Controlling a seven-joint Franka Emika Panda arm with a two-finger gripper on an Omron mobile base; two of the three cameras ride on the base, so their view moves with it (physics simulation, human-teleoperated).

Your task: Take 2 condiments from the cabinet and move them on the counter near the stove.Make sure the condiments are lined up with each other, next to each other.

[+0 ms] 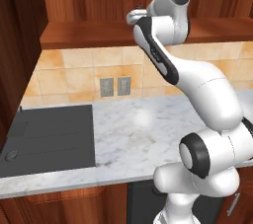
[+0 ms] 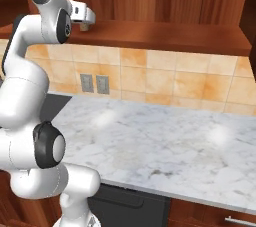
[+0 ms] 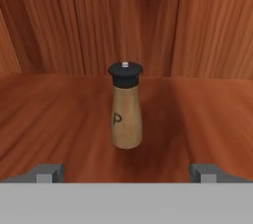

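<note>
The arm reaches up and forward, its claw level with jaws spread wide.

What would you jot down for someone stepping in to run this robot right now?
Hand: open, empty, raised to the reddish-brown wooden wall cabinet, aimed at the tan shaker with a dark cap.
Shaker: upright on the cabinet shelf, apart from the fingers, between them in the hand view.
White marble counter beside the flat black cooktop: no condiment on it yet.
Second condiment: I cannot place it.
Under way: approach to the shaker.
Left: grasp it, set it on the counter near the cooktop, fetch the second, line them up side by side.
</note>
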